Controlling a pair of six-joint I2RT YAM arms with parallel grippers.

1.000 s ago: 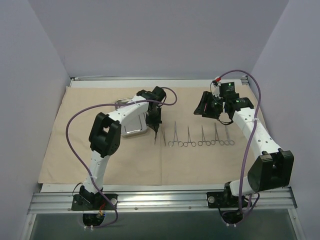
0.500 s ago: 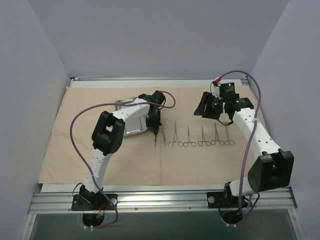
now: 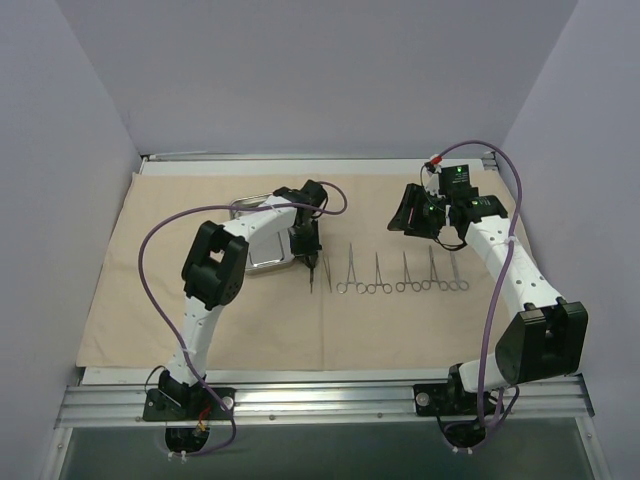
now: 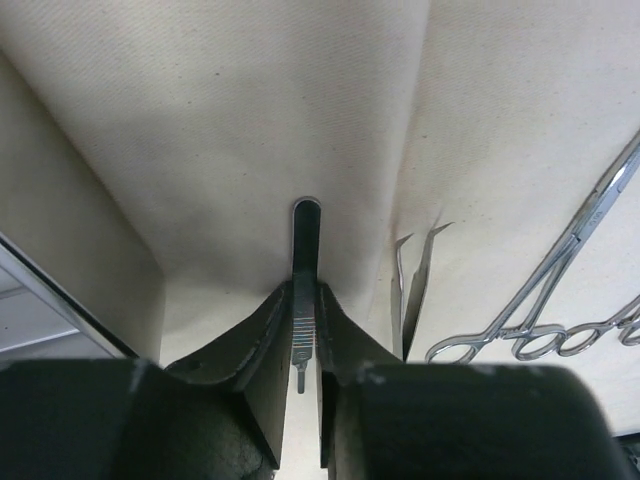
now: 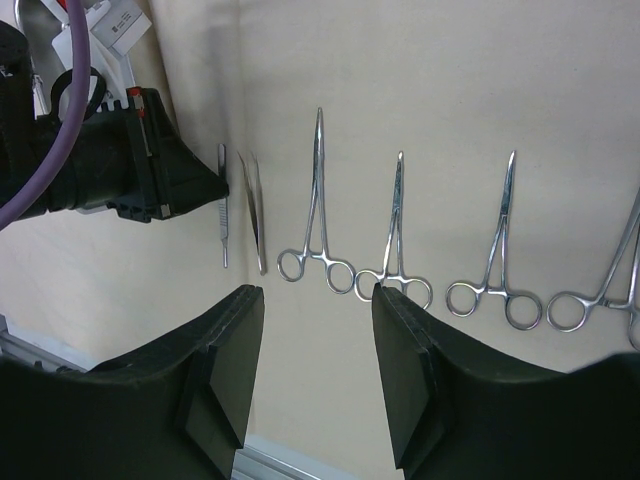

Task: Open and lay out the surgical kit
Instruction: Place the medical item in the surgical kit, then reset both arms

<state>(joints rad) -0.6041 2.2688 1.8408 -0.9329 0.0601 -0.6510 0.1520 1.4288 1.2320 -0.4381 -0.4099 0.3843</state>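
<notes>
The beige cloth wrap point(image 3: 150, 300) lies spread flat over the table. The steel tray point(image 3: 262, 266) sits on it at centre left, partly under my left arm. My left gripper point(image 3: 312, 262) point(image 4: 305, 285) points down at the cloth just right of the tray, shut on a thin flat scalpel handle point(image 4: 307, 240) point(image 5: 223, 205) that lies against the cloth. Tweezers point(image 4: 415, 280) point(image 5: 255, 215) lie right beside it. Several ring-handled forceps point(image 3: 400, 280) point(image 5: 318, 200) follow in a row to the right. My right gripper point(image 3: 405, 220) point(image 5: 317, 292) hovers open and empty above the row.
Grey walls enclose the table on three sides. A metal rail point(image 3: 320, 400) with both arm bases runs along the near edge. Purple cables point(image 3: 150, 240) loop off each arm. Bare cloth lies in front of the instrument row and at far left.
My left arm's elbow has shifted slightly while its gripper has come down to the cloth. The right arm has not moved.
</notes>
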